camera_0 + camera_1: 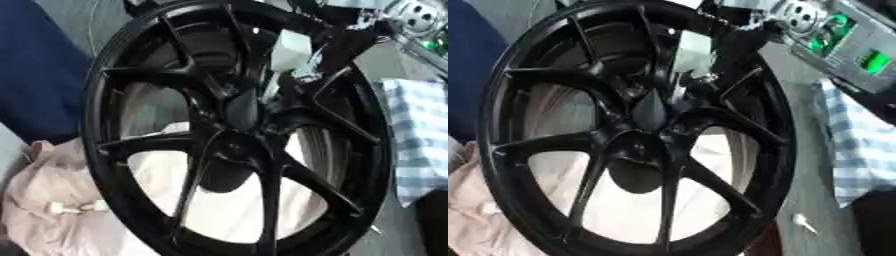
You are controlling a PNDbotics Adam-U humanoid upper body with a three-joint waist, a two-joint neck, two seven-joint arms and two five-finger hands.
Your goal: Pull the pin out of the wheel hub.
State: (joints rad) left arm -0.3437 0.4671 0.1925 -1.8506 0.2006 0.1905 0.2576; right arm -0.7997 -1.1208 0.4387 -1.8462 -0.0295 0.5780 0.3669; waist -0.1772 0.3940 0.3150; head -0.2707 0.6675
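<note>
Across the middle stands one black wheel [236,130], tilted, with one pale pin [290,50] just above its hub. From the far right one hand [337,37] reaches it; its grip cannot be told. One checked cloth [418,135] lies right.

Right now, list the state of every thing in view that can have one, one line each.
Black spoked alloy wheel: tilted on its rim edge, facing the camera.
Pale block-headed pin: at the hub, its lower end among the spokes; whether it is seated cannot be told.
Right hand: reaching in from the upper right beside the pin; finger pose unclear.
Pinkish crumpled cloth: bunched, lying behind the wheel.
Blue-and-white checked cloth: lying flat, right of the wheel.
</note>
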